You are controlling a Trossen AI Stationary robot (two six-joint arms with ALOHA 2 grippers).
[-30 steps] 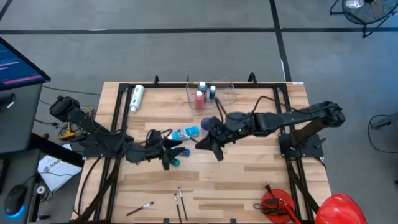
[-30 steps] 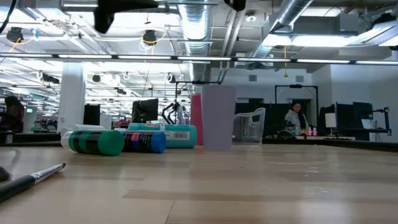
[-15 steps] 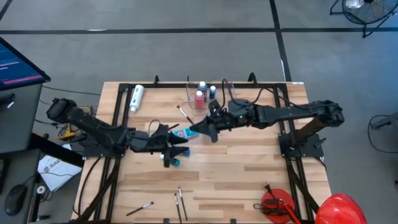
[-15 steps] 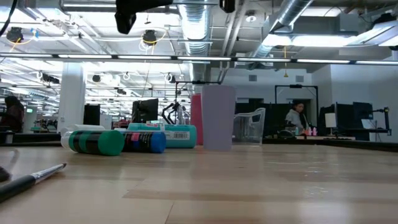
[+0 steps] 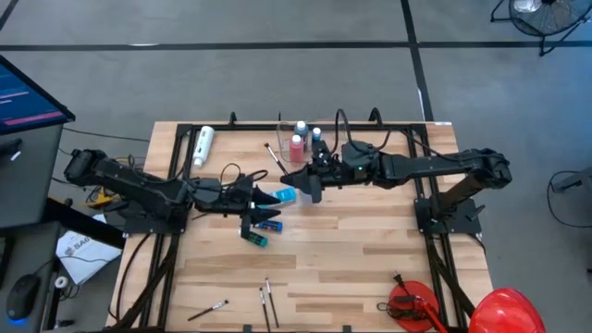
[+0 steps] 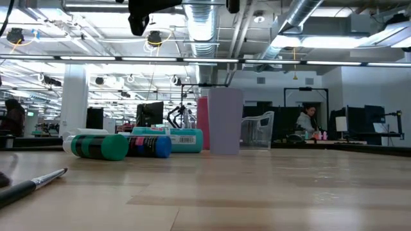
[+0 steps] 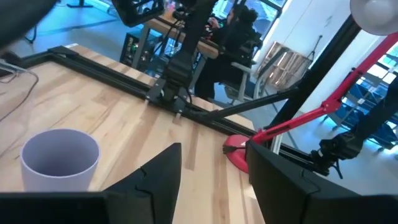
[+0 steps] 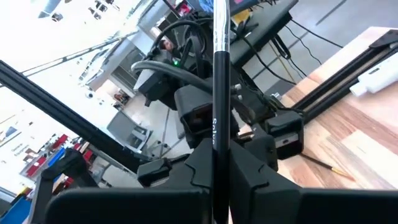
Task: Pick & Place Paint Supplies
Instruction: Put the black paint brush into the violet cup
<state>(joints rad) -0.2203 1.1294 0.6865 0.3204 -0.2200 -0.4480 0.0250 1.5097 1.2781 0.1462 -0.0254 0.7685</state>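
Note:
My right gripper (image 5: 298, 178) hangs over the middle of the table, shut on a thin black-handled brush (image 5: 275, 159) that sticks out toward the far left. My left gripper (image 5: 270, 197) is open beside the light blue tube (image 5: 286, 195), with nothing between its fingers (image 7: 163, 176). The teal bottle (image 5: 257, 240) and blue bottle (image 5: 269, 225) lie on their sides just near of it. The purple cup (image 7: 60, 159) stands upright ahead of the left fingers. In the clear tub (image 5: 335, 139) stand a red bottle (image 5: 296, 145) and two more bottles. My right gripper pinches the brush's black handle (image 8: 219, 140) between its two fingers. The brush runs on past the fingertips to its pale far end (image 5: 268, 147), lifted clear of the table and slanting toward the far left.
A white bottle (image 5: 203, 145) lies at the far left. Loose brushes (image 5: 268, 300) and another (image 5: 209, 309) lie by the near edge. A red tool (image 5: 411, 306) sits at the near right corner. Black frame rails (image 5: 176, 176) run along both table sides.
My right gripper has carried the brush toward the far edge and a little left, tipping it so that it now sticks out toward the far left. My left gripper has swung toward the right and far, up beside the light blue tube, rolling as it went.

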